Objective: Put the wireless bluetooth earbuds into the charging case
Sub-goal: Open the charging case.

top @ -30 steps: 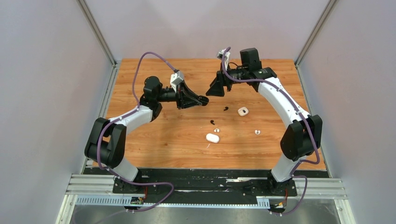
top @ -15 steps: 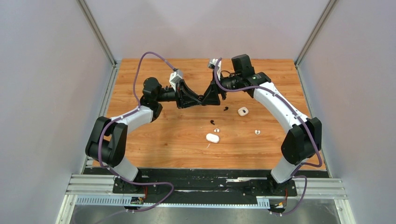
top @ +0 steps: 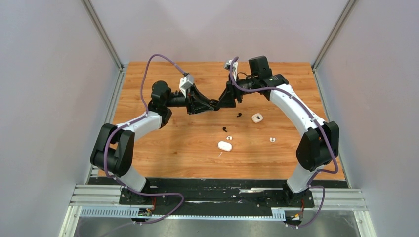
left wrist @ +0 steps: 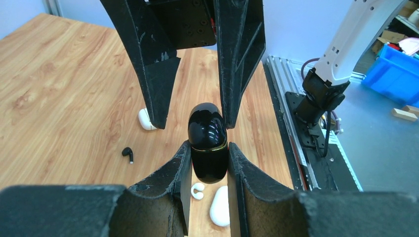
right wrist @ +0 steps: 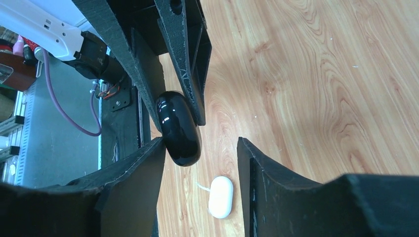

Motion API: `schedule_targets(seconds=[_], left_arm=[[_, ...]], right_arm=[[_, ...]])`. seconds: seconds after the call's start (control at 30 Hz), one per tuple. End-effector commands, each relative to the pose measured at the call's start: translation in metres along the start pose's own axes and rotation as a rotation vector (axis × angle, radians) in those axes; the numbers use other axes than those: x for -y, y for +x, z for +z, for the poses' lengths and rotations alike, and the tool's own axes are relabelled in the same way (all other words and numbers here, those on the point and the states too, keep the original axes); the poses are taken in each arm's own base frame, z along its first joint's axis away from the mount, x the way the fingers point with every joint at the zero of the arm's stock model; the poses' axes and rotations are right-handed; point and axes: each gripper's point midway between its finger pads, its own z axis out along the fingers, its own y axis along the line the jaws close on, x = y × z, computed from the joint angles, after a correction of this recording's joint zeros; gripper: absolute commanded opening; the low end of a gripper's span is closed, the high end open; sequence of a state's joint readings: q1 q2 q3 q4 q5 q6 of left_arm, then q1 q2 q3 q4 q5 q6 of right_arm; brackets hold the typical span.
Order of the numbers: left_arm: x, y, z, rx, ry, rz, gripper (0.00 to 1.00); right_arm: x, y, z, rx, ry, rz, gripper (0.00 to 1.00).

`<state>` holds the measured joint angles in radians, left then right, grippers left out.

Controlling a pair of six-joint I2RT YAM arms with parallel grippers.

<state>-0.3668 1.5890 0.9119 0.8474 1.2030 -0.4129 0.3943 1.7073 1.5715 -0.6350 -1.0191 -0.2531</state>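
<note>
A glossy black charging case (left wrist: pixel 208 143) is held upright above the table, closed. My left gripper (left wrist: pixel 208 150) is shut on its lower half. My right gripper (right wrist: pixel 201 144) is open, its jaws either side of the case's upper half (right wrist: pixel 179 129), one finger close against it. The two grippers meet at mid-table (top: pixel 219 103). Loose earbuds lie on the wood: a black earbud (top: pixel 239 115), another black earbud (top: pixel 225 129), a white earbud (top: pixel 229 138) and a white earbud (top: pixel 272 139). The left wrist view also shows the black earbud (left wrist: pixel 128 154) and a white earbud (left wrist: pixel 197 190).
A closed white case (top: pixel 225 146) lies near the table's middle, below the grippers (right wrist: pixel 220 196). A second white case (top: pixel 257 118) sits to the right. Grey walls enclose the wooden table (top: pixel 163 158); a black rail runs along the front edge.
My right gripper has moved down slightly beside the left gripper and now straddles the top of the black case. The left arm has held still.
</note>
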Motion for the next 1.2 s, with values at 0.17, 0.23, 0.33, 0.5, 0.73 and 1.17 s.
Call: schedule_targets(seconds=[0.17, 0.23, 0.33, 0.5, 0.73, 1.17], left_arm=[[0.018, -0.022, 0.005, 0.005, 0.071, 0.103, 0.0], [0.017, -0.023, 0.005, 0.006, 0.068, 0.102, 0.0], [0.016, -0.022, 0.005, 0.005, 0.063, 0.094, 0.0], [0.009, -0.022, 0.006, 0.015, 0.024, 0.041, 0.0], [-0.006, -0.027, 0.006, 0.062, -0.068, -0.019, 0.0], [-0.007, -0.025, 0.007, 0.062, -0.048, -0.04, 0.0]], right_arm=[[0.013, -0.024, -0.005, 0.06, 0.036, -0.027, 0.52], [0.016, -0.025, -0.005, 0.06, 0.048, -0.029, 0.49], [0.018, -0.027, -0.005, 0.062, 0.058, -0.042, 0.48], [0.015, -0.026, -0.005, 0.061, 0.049, -0.049, 0.44], [0.009, -0.023, -0.008, 0.058, 0.044, -0.055, 0.42], [0.011, -0.023, -0.006, 0.06, 0.033, -0.056, 0.2]])
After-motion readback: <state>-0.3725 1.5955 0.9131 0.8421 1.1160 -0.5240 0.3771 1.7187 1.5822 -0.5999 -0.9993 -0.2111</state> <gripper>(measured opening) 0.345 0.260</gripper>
